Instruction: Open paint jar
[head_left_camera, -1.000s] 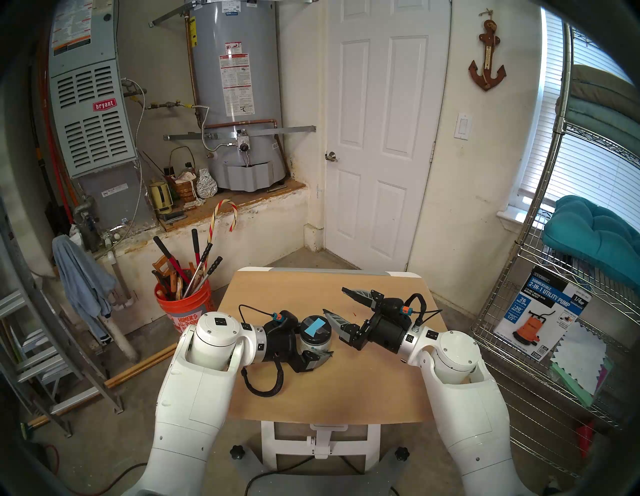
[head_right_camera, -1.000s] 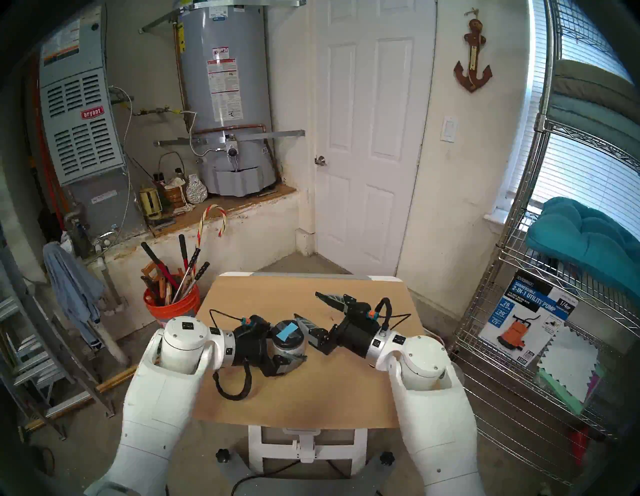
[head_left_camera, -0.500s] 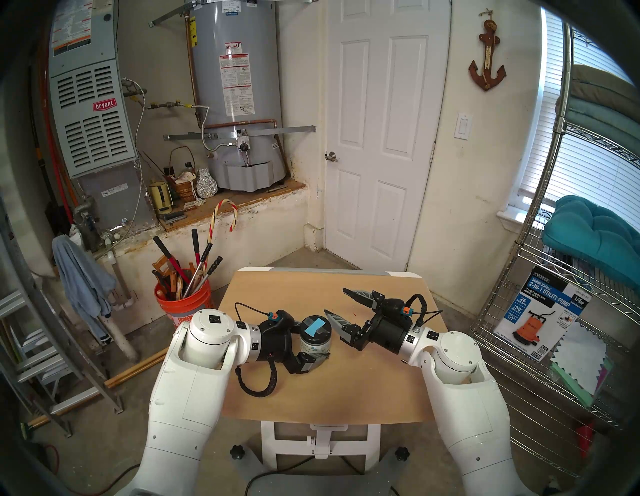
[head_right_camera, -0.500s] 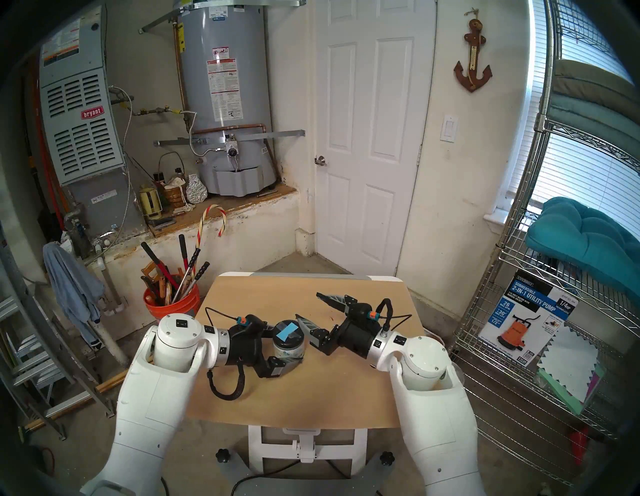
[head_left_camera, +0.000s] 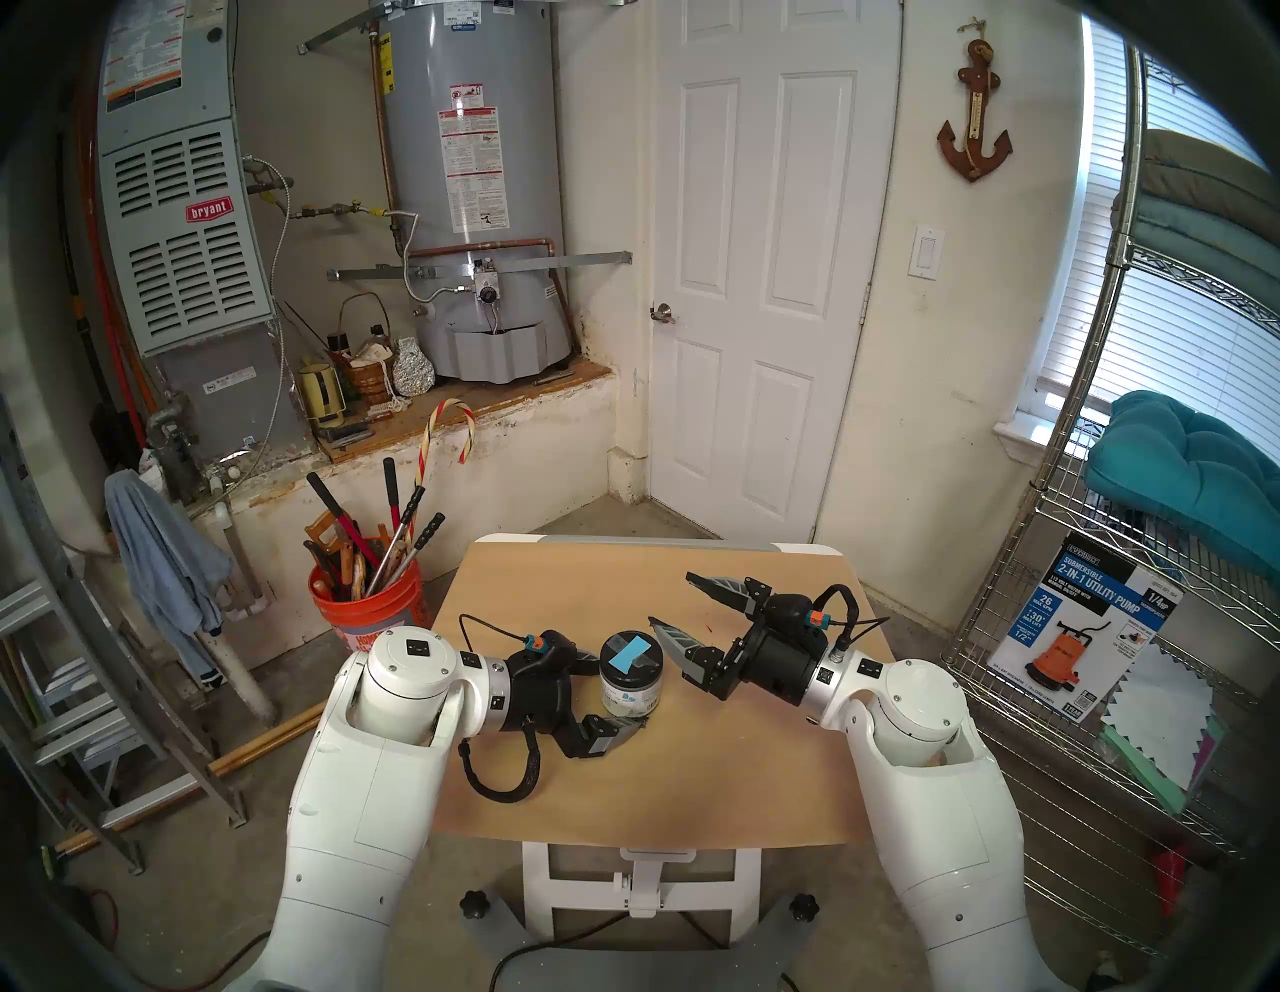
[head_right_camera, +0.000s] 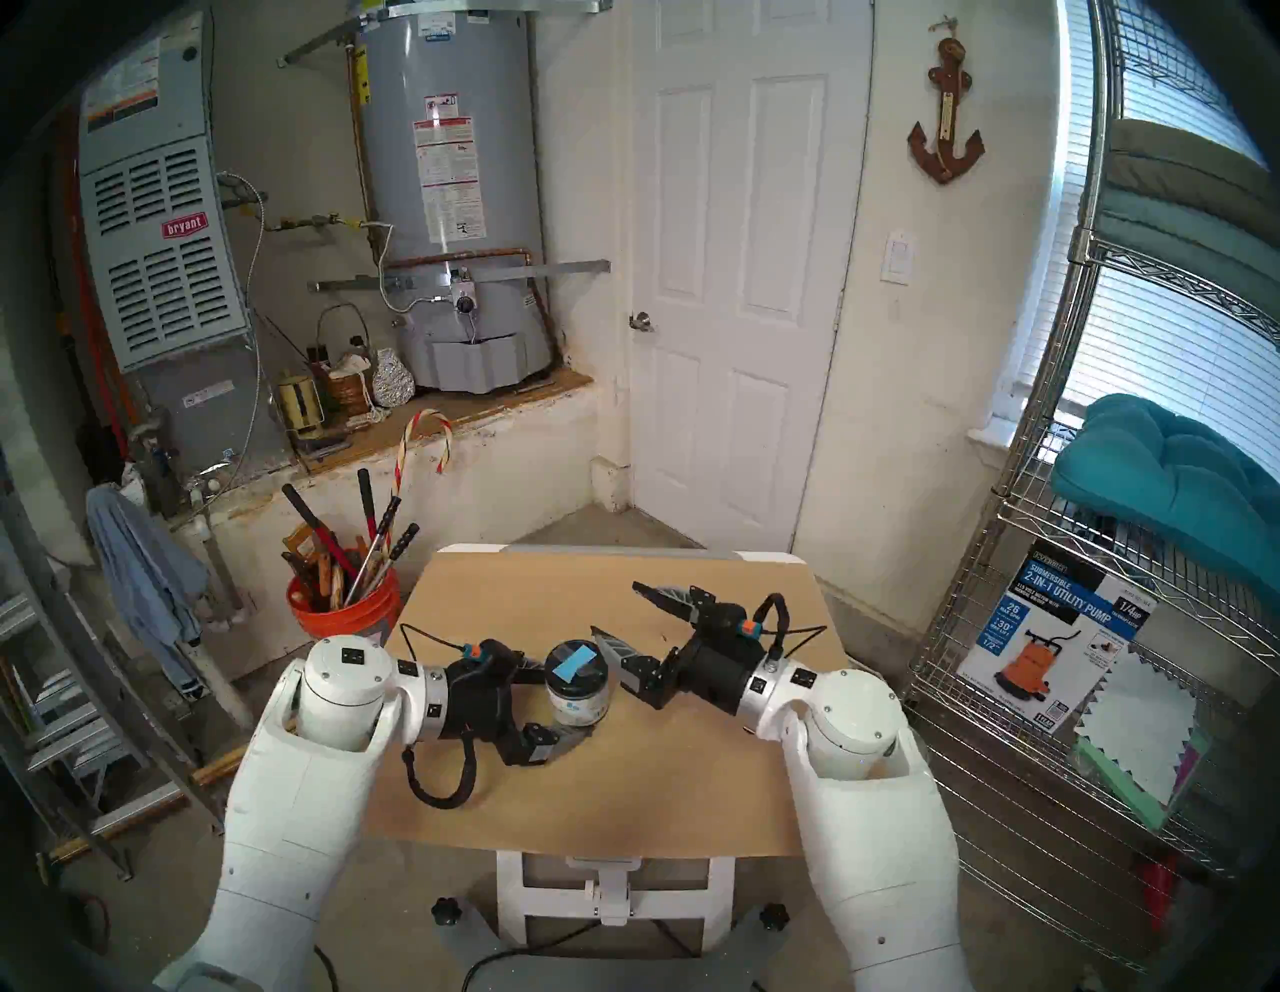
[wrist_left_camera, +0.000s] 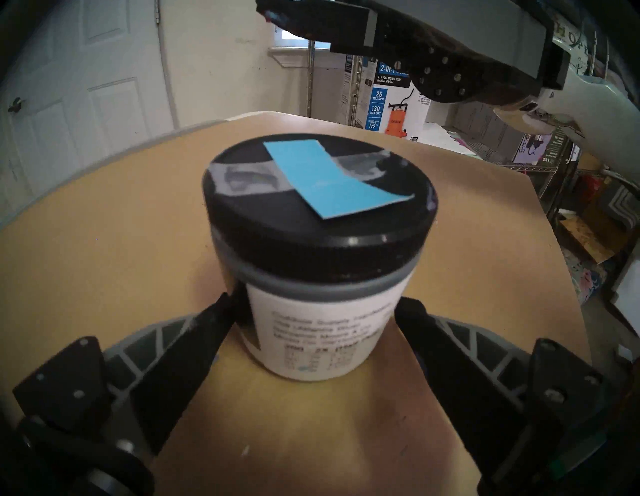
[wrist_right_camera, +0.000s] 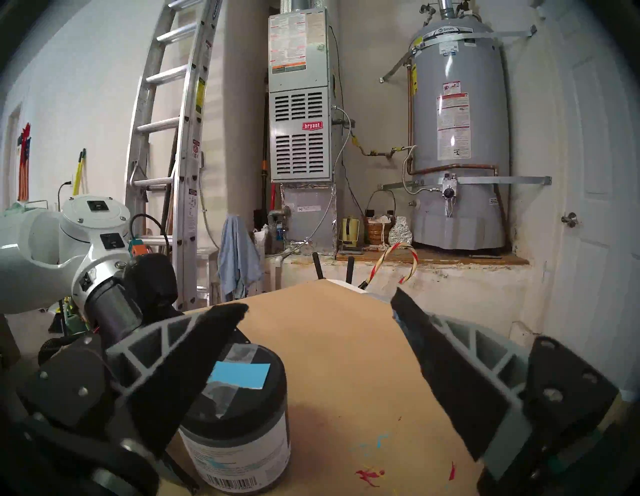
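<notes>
The paint jar (head_left_camera: 630, 675) (head_right_camera: 576, 682) stands upright on the tan table (head_left_camera: 692, 783), its black lid (wrist_left_camera: 311, 194) on and crossed by a light-blue tape strip (wrist_right_camera: 239, 375). My left gripper (head_left_camera: 618, 693) (wrist_left_camera: 318, 311) is open; its fingertips (wrist_left_camera: 221, 311) flank the jar's lower white-labelled part from the left, with small gaps. My right gripper (head_left_camera: 670, 599) (wrist_right_camera: 318, 301) is open and holds nothing. It hovers just right of the jar, its near finger (head_left_camera: 675, 641) beside the lid.
An orange bucket of long-handled tools (head_left_camera: 367, 603) stands off the table's left far corner. A wire shelf rack (head_left_camera: 1108, 623) is on the right, a ladder (head_left_camera: 69, 693) on the left. Small paint spots (wrist_right_camera: 369, 474) mark the table.
My left gripper has opened and let go of the jar, and the left arm has drawn back to the left. The jar and the right arm have stayed put.
</notes>
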